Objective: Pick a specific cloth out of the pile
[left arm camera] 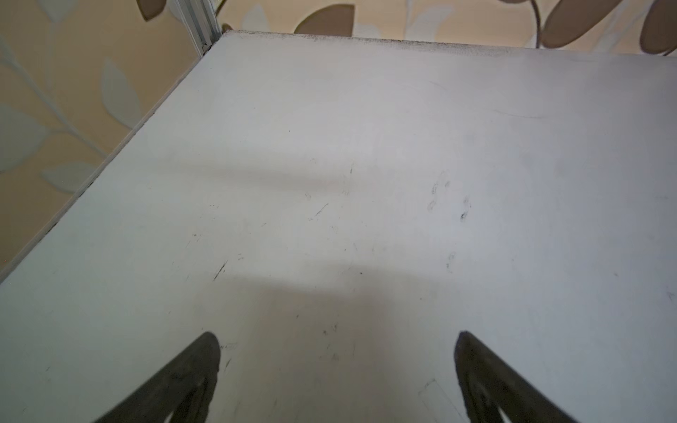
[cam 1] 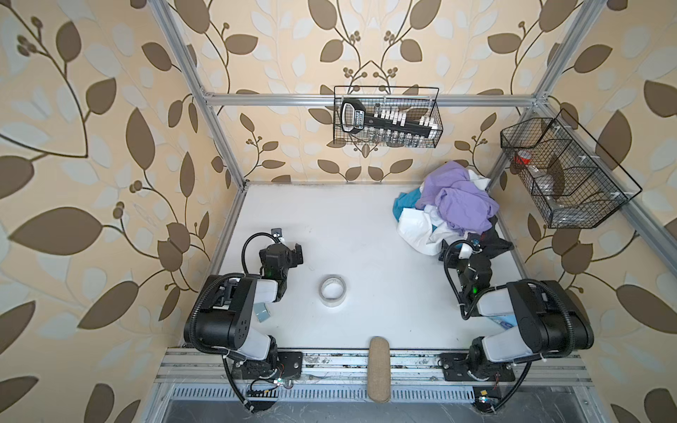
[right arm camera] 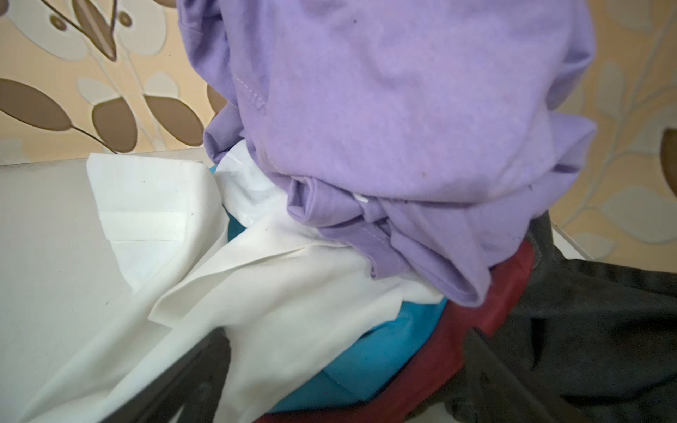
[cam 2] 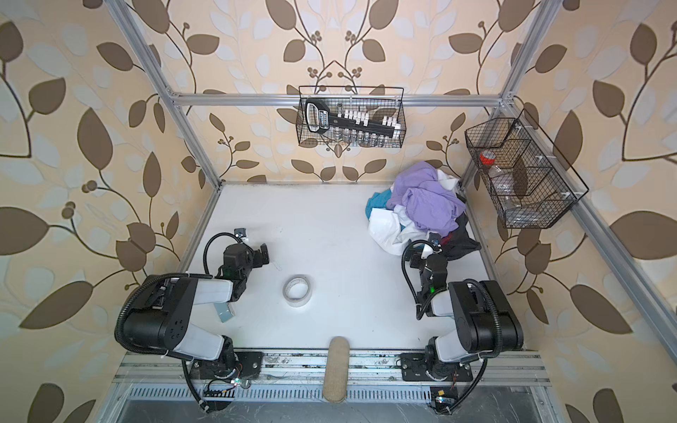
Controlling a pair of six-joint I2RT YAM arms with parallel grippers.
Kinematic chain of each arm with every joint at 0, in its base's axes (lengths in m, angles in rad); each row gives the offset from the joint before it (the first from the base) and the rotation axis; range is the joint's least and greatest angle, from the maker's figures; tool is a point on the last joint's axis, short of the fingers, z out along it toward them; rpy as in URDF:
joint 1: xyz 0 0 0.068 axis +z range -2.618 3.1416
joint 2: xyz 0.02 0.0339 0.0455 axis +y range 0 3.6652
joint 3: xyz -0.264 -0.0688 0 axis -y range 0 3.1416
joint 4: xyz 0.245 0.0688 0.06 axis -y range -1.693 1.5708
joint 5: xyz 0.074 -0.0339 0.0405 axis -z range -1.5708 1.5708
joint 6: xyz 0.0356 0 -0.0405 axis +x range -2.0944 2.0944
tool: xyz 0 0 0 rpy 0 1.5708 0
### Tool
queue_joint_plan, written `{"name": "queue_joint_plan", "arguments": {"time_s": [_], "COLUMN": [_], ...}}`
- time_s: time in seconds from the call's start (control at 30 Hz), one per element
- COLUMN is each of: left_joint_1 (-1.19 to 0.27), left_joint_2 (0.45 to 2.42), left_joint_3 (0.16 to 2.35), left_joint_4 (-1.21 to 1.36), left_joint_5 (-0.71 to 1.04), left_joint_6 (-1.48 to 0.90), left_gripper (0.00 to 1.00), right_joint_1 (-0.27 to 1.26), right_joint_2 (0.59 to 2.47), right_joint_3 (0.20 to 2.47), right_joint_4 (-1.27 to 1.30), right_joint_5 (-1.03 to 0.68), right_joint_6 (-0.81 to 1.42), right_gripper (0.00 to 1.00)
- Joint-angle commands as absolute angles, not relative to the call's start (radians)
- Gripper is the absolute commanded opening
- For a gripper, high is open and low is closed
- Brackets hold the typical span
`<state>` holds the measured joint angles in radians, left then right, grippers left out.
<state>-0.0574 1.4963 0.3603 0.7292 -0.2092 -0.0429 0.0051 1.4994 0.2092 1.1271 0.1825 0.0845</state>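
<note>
A white tabletop [cam 1: 359, 219] sits inside a frame of aluminium rails, with leaf-patterned wallpaper all round. The pile [cam 1: 454, 208] is heaped in the far right corner. The cloth [cam 1: 417, 230], a white shirt, spills from the pile's near left side onto the table, and its upper folds are pinned under the lavender garment [cam 1: 458, 201]. Teal fabric [right arm camera: 384, 351], a maroon piece [right arm camera: 476, 329] and a black garment [right arm camera: 586, 329] are tucked beside and beneath it. The right gripper [right arm camera: 340, 373] is at the pile's near edge with its jaws spread wide. White, teal and maroon folds lie between them, and nothing is pinched yet. The left gripper [left arm camera: 337, 366] is also spread and empty over bare table, well apart from the pile, with a tape roll [cam 1: 332, 290] lying between the two arms. The task appears barely begun: the shirt has not been gripped, and closing on white fabric alone and drawing it out from under the lavender are still to do. A wire basket [cam 1: 386, 88] on the back rail holds a black-handled rack of small white and metal pieces. The side wire basket [cam 1: 582, 212] has a red-topped item [cam 2: 488, 158] in its rear compartment, and the rest of its contents are unclear.
</note>
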Motion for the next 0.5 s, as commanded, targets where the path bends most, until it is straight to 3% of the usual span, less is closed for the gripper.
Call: {"name": "queue_joint_plan", "arguments": {"time_s": [0.0, 0.47], "left_joint_1": [-0.049, -0.049], "left_joint_2": [1.5, 1.499], "left_joint_3": [0.383, 0.383], "left_joint_4": [0.749, 0.75], "left_joint_5": [-0.198, -0.198], "left_joint_6": [-0.034, -0.034], "left_gripper": [0.99, 0.99], "right_joint_1": [0.002, 0.0], "right_joint_2": [1.495, 1.497], "right_joint_3": [0.222, 0.225], "right_joint_4": [1.154, 1.15], "right_joint_5": [0.171, 0.166], "right_joint_6": [0.078, 0.078], "right_gripper": [0.99, 1.0]}}
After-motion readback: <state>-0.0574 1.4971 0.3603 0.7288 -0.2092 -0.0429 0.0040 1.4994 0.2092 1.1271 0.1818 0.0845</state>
